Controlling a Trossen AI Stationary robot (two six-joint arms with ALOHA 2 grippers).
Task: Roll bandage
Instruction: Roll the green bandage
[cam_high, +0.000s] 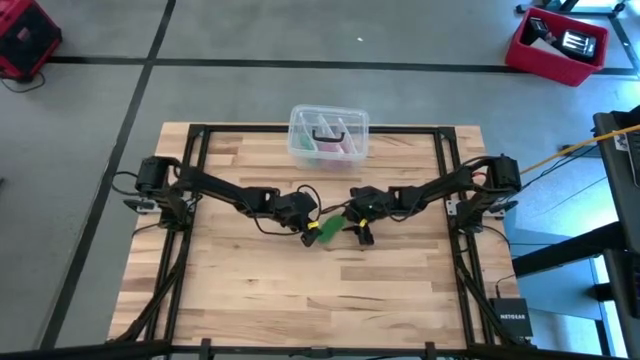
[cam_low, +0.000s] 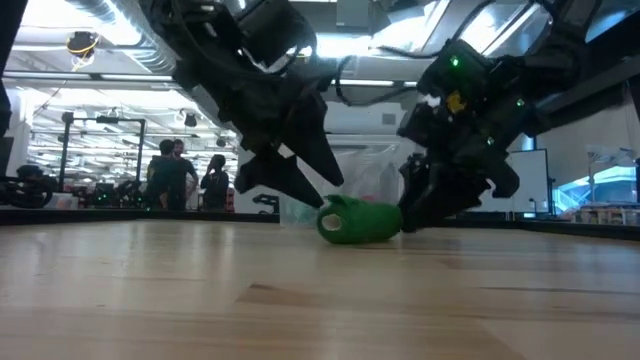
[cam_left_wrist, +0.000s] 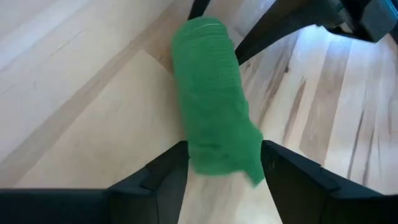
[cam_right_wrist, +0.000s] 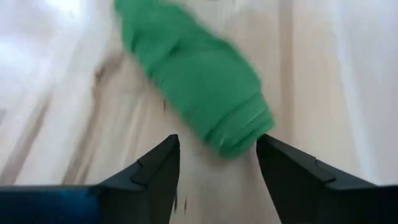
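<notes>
Here the rolled green bandage (cam_high: 326, 229) lies near the middle of the worktop (cam_high: 250, 300), between the left end effector (cam_high: 308, 232) and the right end effector (cam_high: 357, 228), both open and gripping nothing.

1. The bandage (cam_right_wrist: 193, 74) is smeared by blur in the right wrist view, and the picture's top edge cuts off its far end.
2. From above, both pincers cover only part of the bandage (cam_high: 325, 229).
3. The box (cam_high: 328, 135) holds pink and green items too small to identify.
4. People (cam_low: 185, 172) beyond the tabletop (cam_low: 320, 290) are small, dark figures.
</notes>
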